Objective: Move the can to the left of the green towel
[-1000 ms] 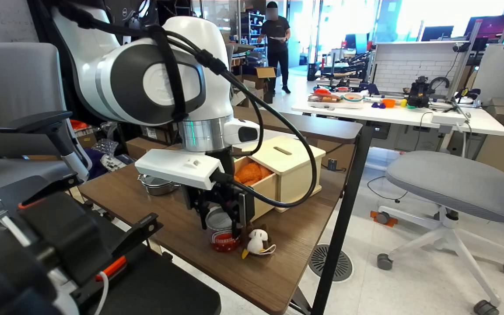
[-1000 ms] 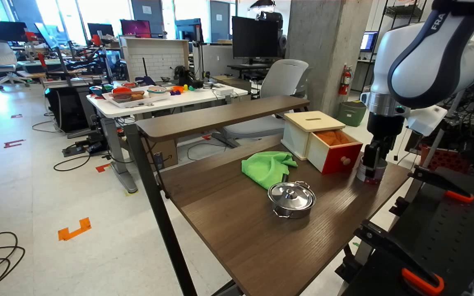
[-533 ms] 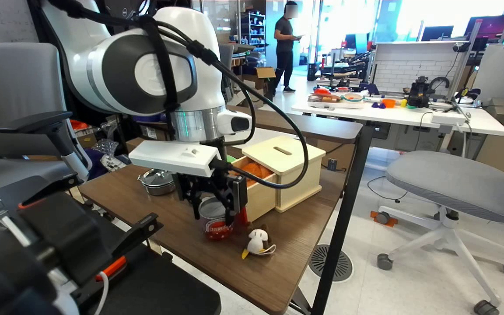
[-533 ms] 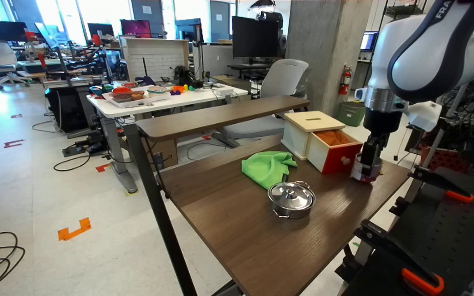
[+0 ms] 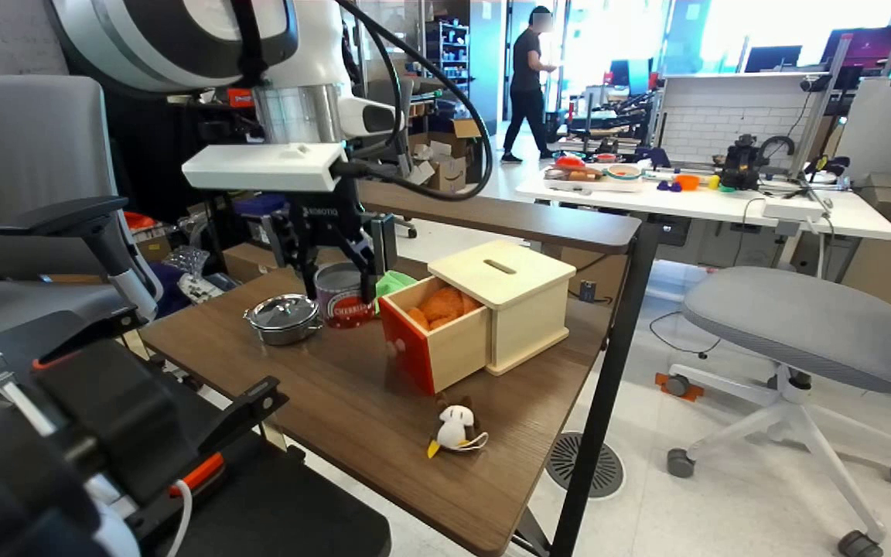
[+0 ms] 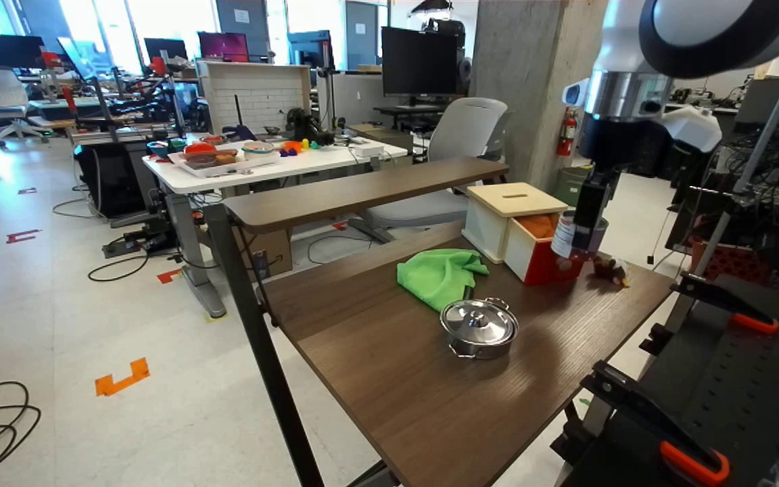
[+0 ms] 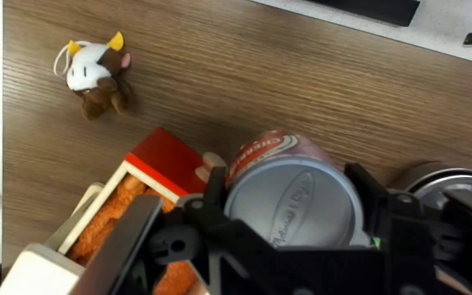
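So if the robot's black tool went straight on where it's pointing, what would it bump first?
Probably the flat brown wooden tabletop below, not touched by the round, red-labelled, metal-looking can the tool holds; depth is unclear.

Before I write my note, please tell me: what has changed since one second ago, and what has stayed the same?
The claw, already around the can a second ago, has lifted it off the table, away from the plush toy and toward the pot. In an exterior view, the person in the background moved right. Toy, pot and green towel stayed in place.
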Controlling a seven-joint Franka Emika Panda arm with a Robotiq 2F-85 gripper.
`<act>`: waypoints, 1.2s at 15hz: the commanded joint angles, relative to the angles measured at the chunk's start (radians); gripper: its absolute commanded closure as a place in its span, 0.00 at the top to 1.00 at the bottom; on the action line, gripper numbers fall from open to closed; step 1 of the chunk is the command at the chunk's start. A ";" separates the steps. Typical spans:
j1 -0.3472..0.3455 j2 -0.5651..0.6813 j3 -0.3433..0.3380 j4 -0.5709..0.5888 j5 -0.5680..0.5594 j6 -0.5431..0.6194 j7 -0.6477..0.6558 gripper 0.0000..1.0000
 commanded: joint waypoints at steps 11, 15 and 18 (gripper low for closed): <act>0.208 0.125 0.050 0.336 0.013 -0.184 0.157 0.48; 0.286 0.234 0.031 0.429 -0.043 -0.189 0.245 0.48; 0.330 0.306 0.022 0.494 -0.058 -0.198 0.284 0.48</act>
